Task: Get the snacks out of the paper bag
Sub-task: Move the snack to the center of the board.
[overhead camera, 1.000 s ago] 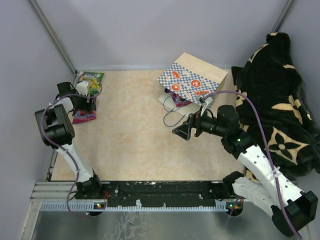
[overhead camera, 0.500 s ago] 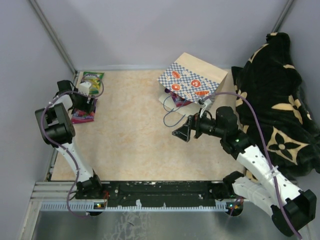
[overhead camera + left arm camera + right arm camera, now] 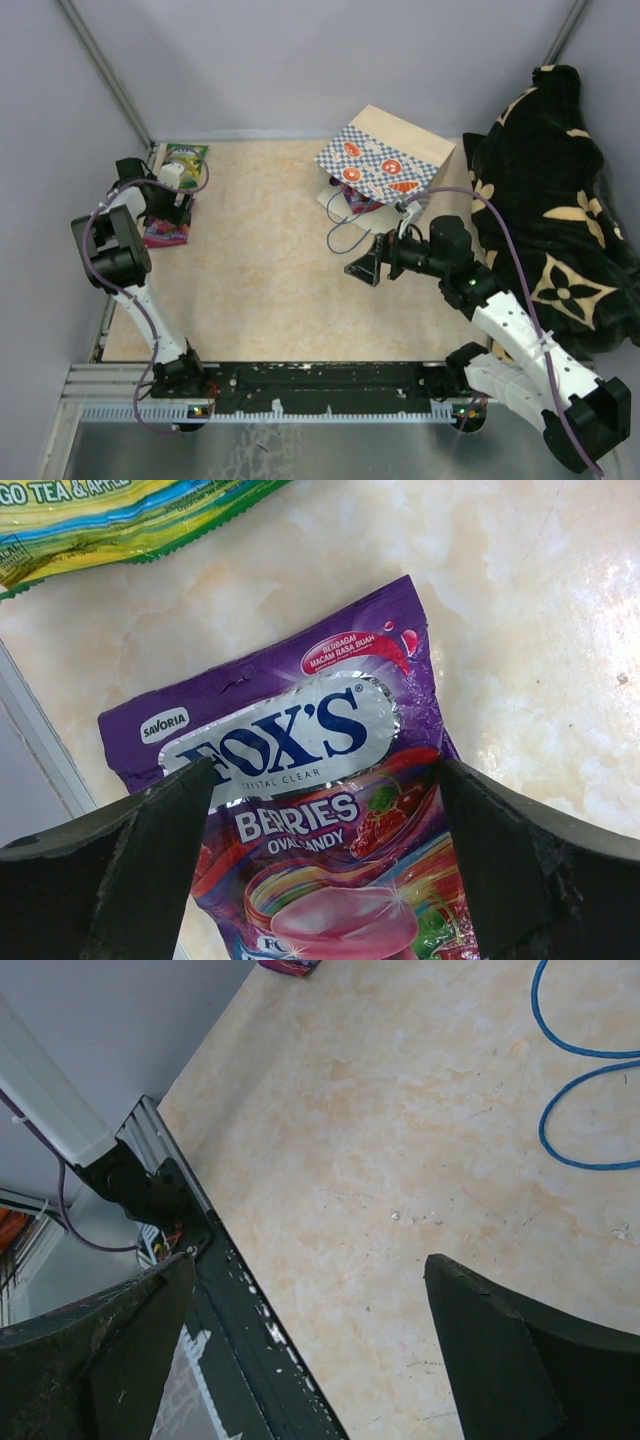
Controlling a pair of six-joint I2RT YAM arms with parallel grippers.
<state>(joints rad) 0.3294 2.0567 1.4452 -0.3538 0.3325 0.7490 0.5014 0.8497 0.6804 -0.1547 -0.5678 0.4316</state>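
**Left arm:** The left pincer hangs point-down, its two black fingers spread wide and gripping nothing. Directly beneath it a glossy purple berry-candy packet lies flat on the pale marbled tabletop. The packet's long axis runs crosswise to the line between the fingers. Its top seam points ahead of the pincer, slightly skewed. Just beyond that seam lies a green-and-yellow candy packet, apart from the purple one. The left arm rises from its base, folds at the elbow and reaches forward, its wrist bent downward.

**Right arm:** The right pincer, likewise wide open and empty, sits high over bare tabletop. The right arm behind it is stretched out, its forearm nearly level. Near this pincer the cream-tan paper bag with a blue-and-white checkered band lies on its side. The bag's mouth is turned toward the pincer and its length runs away from it. Its thin blue cord handles trail on the tabletop between bag and pincer.

**What each camera adds:**
- Only the overhead camera shows a second purple packet in the bag's mouth. It also shows a black-and-tan blanket heaped on the arm's far side.
- Only the left wrist camera makes the packet lettering legible.
- The right wrist camera shows cord loops and the dark rail at the tabletop's edge.
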